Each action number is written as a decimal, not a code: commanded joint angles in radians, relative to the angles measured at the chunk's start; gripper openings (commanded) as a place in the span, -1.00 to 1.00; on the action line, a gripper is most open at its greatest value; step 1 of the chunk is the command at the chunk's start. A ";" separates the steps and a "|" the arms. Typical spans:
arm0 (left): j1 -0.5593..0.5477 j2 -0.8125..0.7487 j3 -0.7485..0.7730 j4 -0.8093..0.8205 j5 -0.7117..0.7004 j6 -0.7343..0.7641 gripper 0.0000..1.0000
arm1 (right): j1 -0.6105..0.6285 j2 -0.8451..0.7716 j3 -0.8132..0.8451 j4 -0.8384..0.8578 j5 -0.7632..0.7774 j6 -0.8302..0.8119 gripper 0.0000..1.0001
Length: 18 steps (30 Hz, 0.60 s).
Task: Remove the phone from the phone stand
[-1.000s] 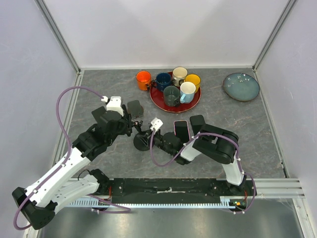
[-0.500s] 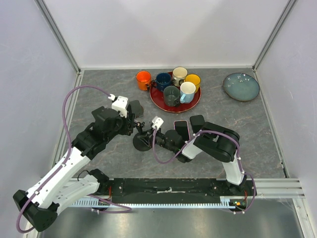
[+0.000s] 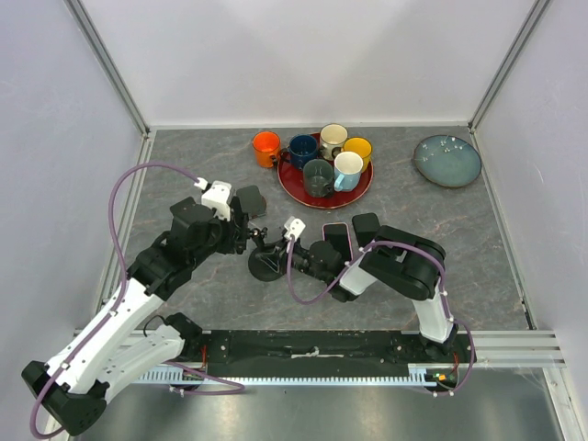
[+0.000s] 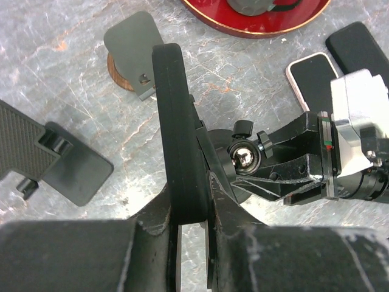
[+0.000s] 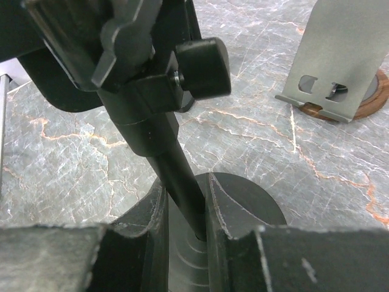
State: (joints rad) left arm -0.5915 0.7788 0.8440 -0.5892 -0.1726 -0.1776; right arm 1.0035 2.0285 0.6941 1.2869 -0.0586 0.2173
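Observation:
The black phone (image 4: 176,121) stands edge-on, and my left gripper (image 4: 191,194) is shut on its lower end. Its back lies close against the head of the black phone stand (image 4: 245,157), whose shiny ball joint shows just to the right. In the top view my left gripper (image 3: 241,236) is just left of the stand (image 3: 265,266). My right gripper (image 5: 185,188) is shut round the stand's slanted pole, right above its round base (image 5: 249,201). From above, my right gripper (image 3: 287,260) reaches in from the right.
A pink-cased phone (image 3: 336,237) and a black phone (image 3: 366,225) lie flat near my right arm. A grey stand on a wooden base (image 3: 248,200) stands behind the left gripper. At the back are a red tray (image 3: 358,191) of mugs, an orange mug (image 3: 266,147) and a blue plate (image 3: 447,161).
My left wrist has shifted slightly, right and then back a little, keeping hold of the phone. My right gripper has stayed at the stand's pole.

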 commanded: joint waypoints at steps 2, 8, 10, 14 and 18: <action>-0.010 -0.029 0.046 -0.041 -0.128 -0.198 -0.96 | -0.095 0.013 -0.077 -0.201 0.396 0.099 -1.00; -0.125 -0.004 0.081 -0.067 -0.269 -0.342 -0.76 | -0.072 0.009 -0.077 -0.201 0.425 0.082 -1.00; -0.172 0.010 0.101 -0.067 -0.269 -0.376 -0.61 | -0.071 0.010 -0.074 -0.201 0.418 0.077 -1.00; -0.238 0.043 0.118 -0.066 -0.281 -0.444 0.17 | -0.068 0.015 -0.070 -0.202 0.411 0.068 -1.00; -0.264 0.076 0.150 -0.095 -0.332 -0.505 0.57 | -0.063 0.013 -0.068 -0.202 0.408 0.062 -1.00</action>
State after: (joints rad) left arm -0.8394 0.8326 0.9360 -0.6422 -0.4313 -0.5697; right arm 0.9722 2.0056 0.6628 1.2961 0.1944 0.2317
